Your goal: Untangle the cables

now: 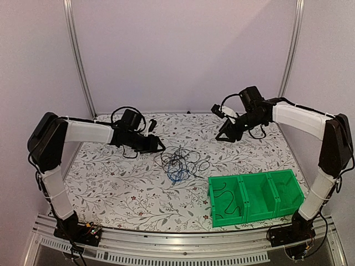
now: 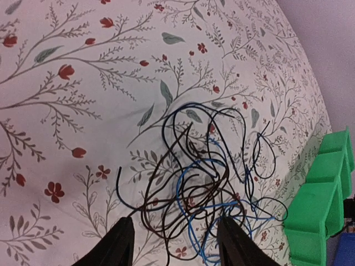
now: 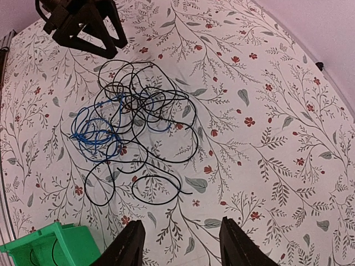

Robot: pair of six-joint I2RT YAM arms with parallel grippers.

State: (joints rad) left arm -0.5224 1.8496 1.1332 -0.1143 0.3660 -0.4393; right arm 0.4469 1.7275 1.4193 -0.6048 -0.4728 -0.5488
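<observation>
Cables (image 1: 180, 160) – black ones and one blue – lie tangled on the table (image 1: 111, 177); left gripper (image 2: 175, 235) hovers close by, right gripper (image 3: 180, 238) farther off – both with jaws spread, empty.

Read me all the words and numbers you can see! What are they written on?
There are no words, numbers or signs to read in any view.
Tabletop: only printed flowers and vines, no writing.
Green bins: plain, with no label showing.
Cables: no tags or print that can be made out.
</observation>
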